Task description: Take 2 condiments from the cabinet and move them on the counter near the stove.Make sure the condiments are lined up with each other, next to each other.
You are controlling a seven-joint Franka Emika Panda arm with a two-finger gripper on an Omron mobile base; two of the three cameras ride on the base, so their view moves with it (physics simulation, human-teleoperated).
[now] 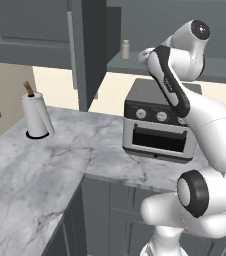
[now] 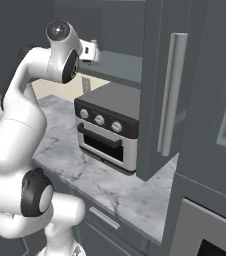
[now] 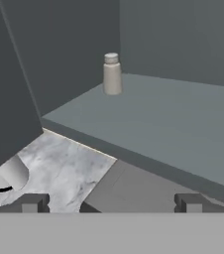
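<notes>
the beige jar (image 3: 112, 74) stands upright at the back of the open cabinet shelf (image 3: 173, 119), well apart from the gripper (image 3: 111, 203) (jaws fully apart, empty), which faces it, presumably lined up for a reach-in above the toaster oven (image 1: 160, 127).

Jar (image 1: 126, 49) stands upright on cabinet shelf (image 1: 130, 66), upper centre of left base view; in hand view it sits at top centre, toward the shelf's back corner. Toaster oven (image 1: 157, 125) sits on counter (image 1: 45, 165) directly below the shelf, right of centre. Paper-towel roll (image 1: 36, 115) stands on the counter at left, well apart from the oven. Open cabinet door (image 2: 167, 90) hangs right of the oven in right base view.
</notes>
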